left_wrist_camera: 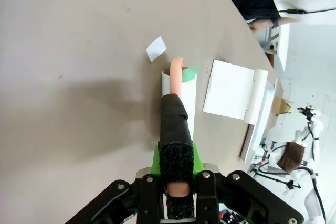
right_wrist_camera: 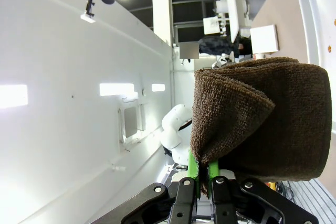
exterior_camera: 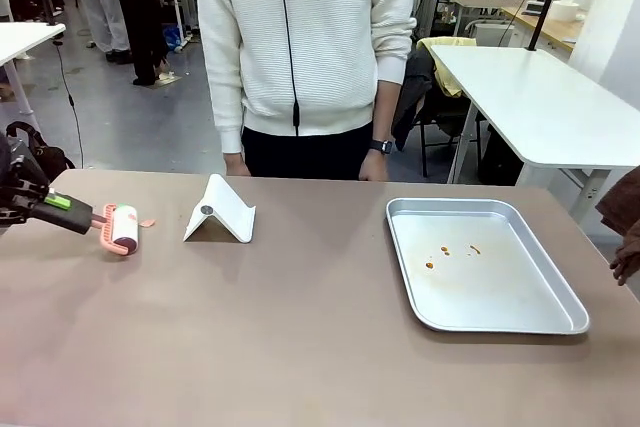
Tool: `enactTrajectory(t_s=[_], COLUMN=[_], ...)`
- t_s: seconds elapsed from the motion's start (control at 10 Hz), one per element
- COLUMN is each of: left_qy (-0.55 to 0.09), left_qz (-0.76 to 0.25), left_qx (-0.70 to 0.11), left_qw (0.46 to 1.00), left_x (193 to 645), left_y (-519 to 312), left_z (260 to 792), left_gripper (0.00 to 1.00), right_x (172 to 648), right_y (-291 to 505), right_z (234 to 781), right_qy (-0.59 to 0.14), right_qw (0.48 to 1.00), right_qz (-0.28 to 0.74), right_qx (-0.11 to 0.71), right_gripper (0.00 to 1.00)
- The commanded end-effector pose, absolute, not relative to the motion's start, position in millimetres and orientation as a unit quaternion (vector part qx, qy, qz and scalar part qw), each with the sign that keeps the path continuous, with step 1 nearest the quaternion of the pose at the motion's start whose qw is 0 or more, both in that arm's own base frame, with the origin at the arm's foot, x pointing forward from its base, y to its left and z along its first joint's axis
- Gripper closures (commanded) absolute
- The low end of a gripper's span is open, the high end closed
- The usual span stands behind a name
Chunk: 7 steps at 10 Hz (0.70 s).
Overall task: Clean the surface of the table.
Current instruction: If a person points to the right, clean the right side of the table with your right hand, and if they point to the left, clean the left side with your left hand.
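1. Bench (exterior_camera: pixel 300 347): wide grey-brown top across the lower front view. Person (exterior_camera: pixel 305 47) stands at its 12 o'clock edge, hands hanging by the rim.
2. L end effector (exterior_camera: pixel 48 205): at the bench's 9 o'clock edge, fingers pressed together on the dark-wrapped handle of a lint roller (exterior_camera: pixel 122 228). Pink frame, white roll, head aimed toward 3 o'clock. The roll sits low on the top; can't tell if it's touching.
3. Small scrap (exterior_camera: pixel 147 223): on the bench just at the roller's 3 o'clock, a little apart from the roll.
4. R end effector (right_wrist_camera: pixel 205 176): pinching a folded brown cloth (right_wrist_camera: pixel 262 119) btwn its green pads, held up off the bench. Its wrist cam looks mostly at wall and ceiling lights.
5. Other items: white folded stand (exterior_camera: pixel 220 212) at approx 10 o'clock from bench centre, near the roller. Metal tray (exterior_camera: pixel 500 292) at 3 o'clock, with a few brown crumbs (exterior_camera: pixel 450 252) inside.
6. Step in hand (my read): roller pass on the 9 o'clock part of the bench, scrap as first target. Looks early, as most of the top seems yet to be covered.
7. Next move needs:
   - the roll flat and pressed on the top, then driven toward 3 o'clock over the scrap;
   - a stop or swerve before the stand, else it gets shoved;
   - the cloth brought down for the 3 o'clock side, w/ the tray in the way there.
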<state>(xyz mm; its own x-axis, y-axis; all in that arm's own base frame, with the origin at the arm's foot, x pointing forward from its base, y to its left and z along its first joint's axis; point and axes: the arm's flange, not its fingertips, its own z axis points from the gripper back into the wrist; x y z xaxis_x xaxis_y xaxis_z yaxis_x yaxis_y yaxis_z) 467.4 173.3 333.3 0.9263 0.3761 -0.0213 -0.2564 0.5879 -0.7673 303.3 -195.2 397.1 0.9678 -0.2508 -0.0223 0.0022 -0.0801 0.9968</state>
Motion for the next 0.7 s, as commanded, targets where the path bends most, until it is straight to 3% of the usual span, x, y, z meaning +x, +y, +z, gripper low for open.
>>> enactTrajectory(t_s=[0.0, 0.6], left_qy=[-0.027, -0.013], left_qz=[0.174, 0.156], left_qx=[-0.379, -0.382], left_qw=[0.908, 0.911], left_x=[480, 509], left_y=[156, 128], left_z=[302, 300], left_gripper=[0.78, 0.78], right_x=[301, 301], right_y=[-194, -194], right_z=[405, 405], right_qy=[-0.075, -0.075], right_qw=[0.672, 0.672], right_qz=[-0.097, -0.097], right_qx=[0.73, 0.73], right_gripper=[1.0, 1.0])
